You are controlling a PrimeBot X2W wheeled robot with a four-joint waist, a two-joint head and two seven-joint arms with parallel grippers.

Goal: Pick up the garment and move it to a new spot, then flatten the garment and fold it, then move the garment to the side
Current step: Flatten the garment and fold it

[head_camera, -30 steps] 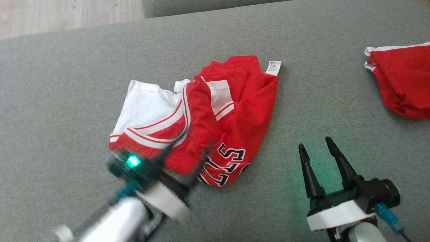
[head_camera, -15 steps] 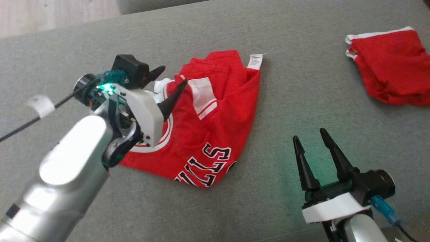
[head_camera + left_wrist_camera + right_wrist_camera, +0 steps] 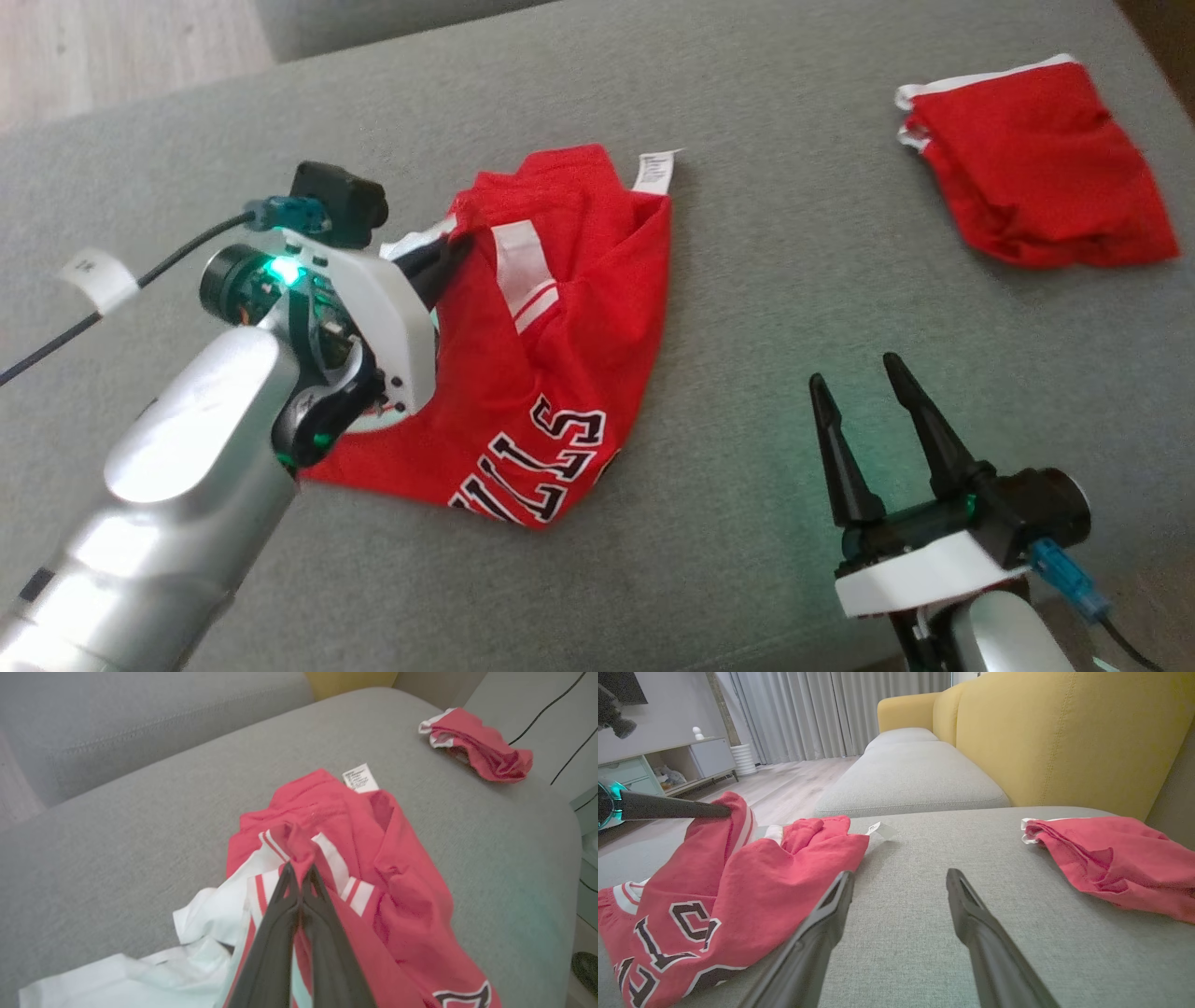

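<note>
The garment (image 3: 579,327) is a crumpled red and white jersey with black lettering, lying mid-cushion on the grey sofa seat (image 3: 747,280). My left gripper (image 3: 456,248) is shut on a raised red fold near its upper left part. The left wrist view shows that gripper (image 3: 299,870) with its dark fingers pressed together on the red fold of the garment (image 3: 397,868), white fabric below. In the right wrist view the left gripper (image 3: 724,810) pulls the garment (image 3: 752,877) up into a peak. My right gripper (image 3: 859,383) stands open on the cushion, right of the garment, holding nothing.
A second red cloth (image 3: 1027,168) with white trim lies at the far right of the cushion, also (image 3: 1111,858). A yellow sofa back (image 3: 1064,732) rises behind it. Wooden floor (image 3: 93,47) lies past the cushion's far left edge. A black cable (image 3: 112,308) trails from the left wrist.
The left arm swung from the garment's near edge to its upper left part, then shut on a red fold. The head camera has shifted. The right gripper has stayed open in place.
</note>
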